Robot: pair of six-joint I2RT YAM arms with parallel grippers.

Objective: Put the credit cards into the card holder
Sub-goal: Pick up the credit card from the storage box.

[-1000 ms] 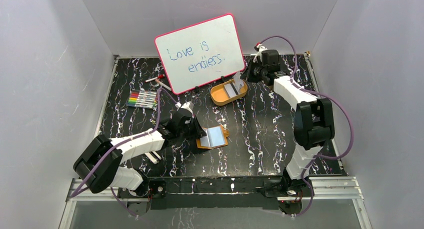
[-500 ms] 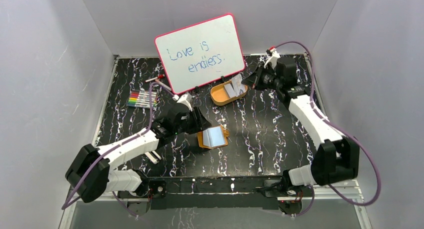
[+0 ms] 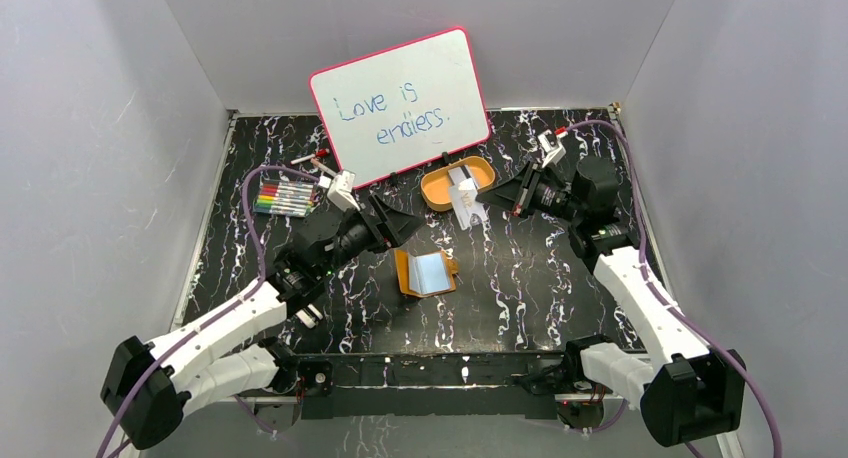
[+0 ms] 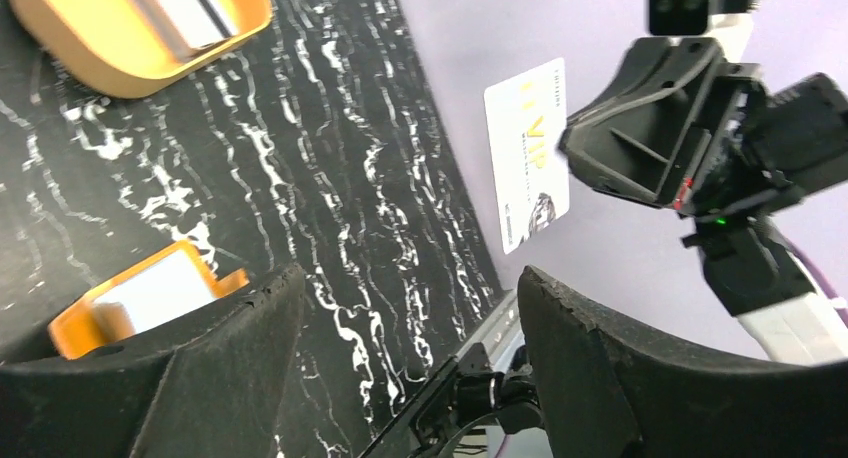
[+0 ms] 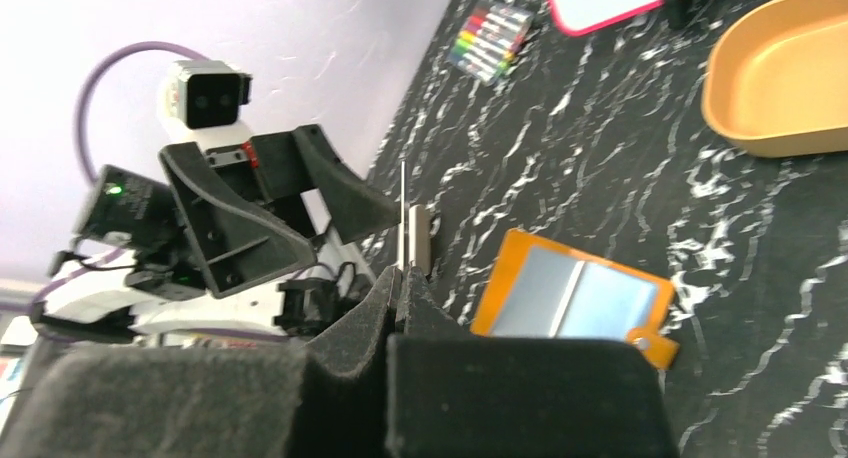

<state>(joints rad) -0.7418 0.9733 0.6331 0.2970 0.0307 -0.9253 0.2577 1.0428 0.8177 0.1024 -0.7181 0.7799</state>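
The card holder (image 3: 425, 272) lies unfolded on the black marbled table, its clear sleeves facing up; it also shows in the right wrist view (image 5: 575, 298) and partly behind a finger in the left wrist view (image 4: 140, 296). My right gripper (image 3: 484, 202) is shut on a whitish credit card (image 3: 466, 207), held upright in the air in front of the orange tray. The left wrist view shows that card (image 4: 527, 154) face-on; the right wrist view shows it edge-on (image 5: 403, 213). Another striped card (image 4: 185, 6) lies in the tray. My left gripper (image 3: 400, 228) hangs open and empty, left of and above the holder.
The orange oval tray (image 3: 438, 190) stands behind the holder. A pink-framed whiteboard (image 3: 400, 103) leans at the back, with a row of markers (image 3: 285, 196) at the left. White walls enclose the table on three sides.
My left gripper has opened, let go of the holder's left edge and drawn back and up. My right gripper has lifted a card out of the tray and carried it toward the middle.
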